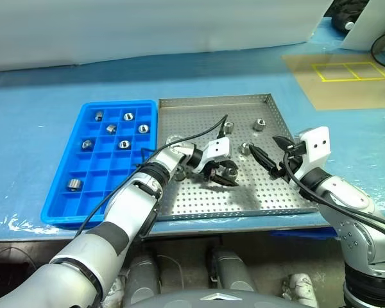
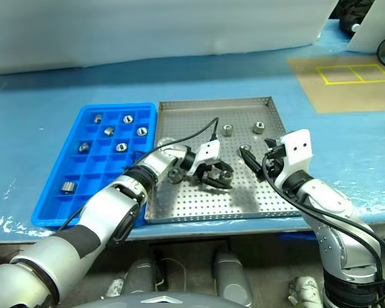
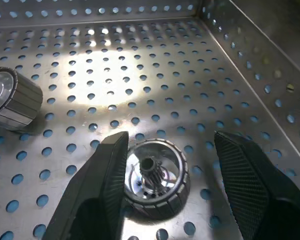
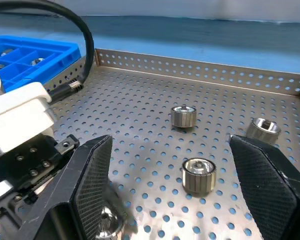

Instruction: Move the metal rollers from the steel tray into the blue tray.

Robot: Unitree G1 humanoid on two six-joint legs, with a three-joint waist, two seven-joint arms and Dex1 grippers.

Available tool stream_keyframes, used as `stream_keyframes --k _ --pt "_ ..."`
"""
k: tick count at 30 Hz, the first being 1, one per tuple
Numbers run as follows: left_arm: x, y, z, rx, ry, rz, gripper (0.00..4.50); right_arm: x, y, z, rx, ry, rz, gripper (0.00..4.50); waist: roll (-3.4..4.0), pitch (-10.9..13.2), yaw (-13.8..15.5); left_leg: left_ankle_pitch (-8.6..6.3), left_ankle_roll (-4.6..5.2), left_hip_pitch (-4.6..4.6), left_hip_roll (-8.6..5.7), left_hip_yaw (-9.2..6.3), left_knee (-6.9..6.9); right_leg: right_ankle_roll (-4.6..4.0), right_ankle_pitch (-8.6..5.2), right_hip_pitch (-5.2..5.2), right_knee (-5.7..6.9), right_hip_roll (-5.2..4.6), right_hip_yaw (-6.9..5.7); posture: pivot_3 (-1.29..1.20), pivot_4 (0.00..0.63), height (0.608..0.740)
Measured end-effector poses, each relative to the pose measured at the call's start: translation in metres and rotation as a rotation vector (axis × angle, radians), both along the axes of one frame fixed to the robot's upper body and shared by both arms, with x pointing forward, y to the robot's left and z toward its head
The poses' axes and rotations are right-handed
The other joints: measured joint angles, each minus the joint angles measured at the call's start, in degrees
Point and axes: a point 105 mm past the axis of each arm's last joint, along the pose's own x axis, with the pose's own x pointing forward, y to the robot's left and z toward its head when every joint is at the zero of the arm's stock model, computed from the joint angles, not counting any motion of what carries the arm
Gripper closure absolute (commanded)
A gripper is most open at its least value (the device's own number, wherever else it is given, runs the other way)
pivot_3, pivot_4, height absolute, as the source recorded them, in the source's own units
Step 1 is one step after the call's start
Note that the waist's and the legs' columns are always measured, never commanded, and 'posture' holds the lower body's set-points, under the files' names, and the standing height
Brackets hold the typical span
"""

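Blue sheeting covers the table (image 1: 45,96) I am working over, with a white wall behind it. On my left lies the blue tray (image 1: 58,215), where I count seven metal rollers (image 1: 122,144) sitting in separate square pockets, most in the far rows and one (image 1: 74,185) alone near the front. Touching its right edge is the steel tray (image 1: 179,106) with its dotted floor. My left gripper (image 1: 222,176) reaches across the middle of that tray, angled down, its fingers (image 3: 102,185) partly spread around a roller (image 3: 155,177) standing on the holes; one finger is touching or nearly touching its side, the other stands clear of it, so nothing is gripped. Another roller (image 3: 12,100) lies on its side nearby. Further right, three loose rollers (image 4: 197,175) rest toward the far right part of the steel tray. My right gripper (image 1: 268,153) hovers above the tray's right side, jaws spread wide and empty.
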Motion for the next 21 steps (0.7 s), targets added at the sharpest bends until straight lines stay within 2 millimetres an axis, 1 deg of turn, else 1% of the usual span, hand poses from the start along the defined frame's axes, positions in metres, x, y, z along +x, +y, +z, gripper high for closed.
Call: stream_keyframes --k 3,10,13,14,15,21 --pt "0.0 -0.003 -0.004 0.001 0.013 0.023 1.64 -0.001 0.0 -0.001 -0.001 0.002 -0.005 0.65 0.0 0.0 -0.3 0.0 0.0 0.0 -0.02 0.0 0.0 0.01 0.0 0.0 -0.01 0.0 0.0 -0.68 0.15 0.74" --pt "0.002 -0.001 -0.01 0.025 0.017 0.055 1.64 0.0 -0.001 0.0 -0.001 0.001 -0.019 0.65 0.01 0.0 -1.1 -0.03 0.05 -0.06 -0.03 0.0 0.0 0.01 0.0 -0.01 -0.07 -0.02 -0.01 -0.67 0.15 0.74" --pt "0.0 0.001 -0.015 0.033 0.027 0.048 2.23 0.0 -0.002 0.0 -0.002 0.0 -0.021 0.65 0.01 0.0 -1.4 -0.03 0.06 -0.06 -0.04 0.0 0.0 0.01 0.0 -0.02 -0.07 0.0 -0.01 -0.67 0.15 0.74" --pt "-0.001 0.001 -0.015 0.034 0.03 0.043 2.56 0.0 -0.002 0.0 -0.002 0.0 -0.022 0.65 0.01 0.0 -1.4 -0.03 0.06 -0.06 -0.04 0.0 0.0 0.01 0.0 -0.02 -0.07 0.0 -0.03 -0.67 0.15 0.74" --pt "-0.001 0.002 -0.015 0.035 0.026 0.036 2.78 0.0 -0.002 0.0 -0.003 0.0 -0.022 0.65 0.01 0.0 -1.4 -0.03 0.06 -0.05 -0.04 -0.01 0.0 0.01 0.0 -0.01 -0.07 0.0 -0.04 -0.67 0.15 0.74" --pt "-0.002 0.004 -0.016 0.039 0.005 0.019 2.76 0.0 -0.001 -0.001 -0.003 0.001 -0.022 0.65 0.01 0.0 -1.5 -0.03 0.06 -0.05 -0.03 -0.01 0.0 0.01 0.0 -0.01 -0.07 -0.01 -0.04 -0.65 0.15 0.74"
